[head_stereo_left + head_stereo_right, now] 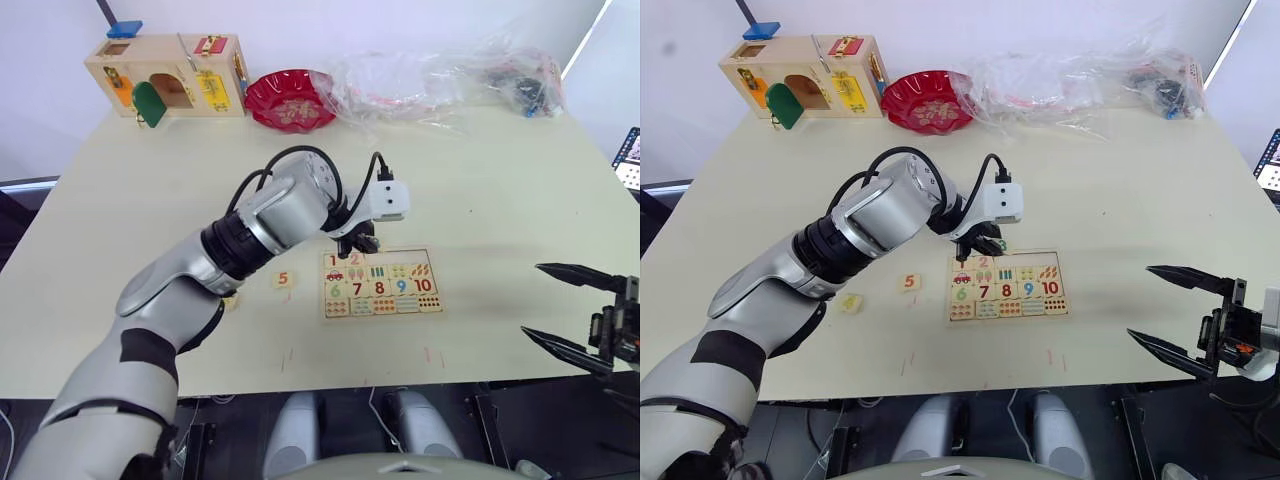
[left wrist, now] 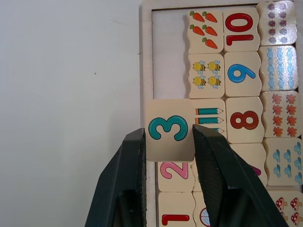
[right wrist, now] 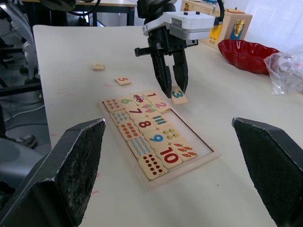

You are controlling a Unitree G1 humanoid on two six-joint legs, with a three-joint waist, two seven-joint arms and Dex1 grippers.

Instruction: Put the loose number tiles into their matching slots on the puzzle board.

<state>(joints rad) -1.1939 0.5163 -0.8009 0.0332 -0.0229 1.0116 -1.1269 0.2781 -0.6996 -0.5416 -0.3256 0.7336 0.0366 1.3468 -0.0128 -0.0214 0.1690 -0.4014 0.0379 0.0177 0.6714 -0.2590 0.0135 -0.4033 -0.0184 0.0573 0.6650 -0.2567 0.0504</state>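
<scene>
The puzzle board [image 1: 383,316] lies on the table's middle. Tiles 1 [image 2: 175,218] and 2 [image 2: 173,171] sit in its top row, and the slots [image 2: 168,56] beyond them are bare. My left gripper [image 2: 169,133] is shut on the teal 3 tile [image 2: 168,120], held just over the board's edge beside tile 2. A loose 5 tile [image 1: 284,279] lies on the table left of the board. Another small tile [image 1: 850,302] lies further left, its numeral unreadable. My right gripper [image 1: 1140,302] hangs open and empty near the table's front right edge.
A wooden box with coloured doors [image 1: 170,75] stands at the back left, with a red bowl [image 1: 292,100] beside it. Crumpled clear plastic bags [image 1: 440,75] stretch along the back right.
</scene>
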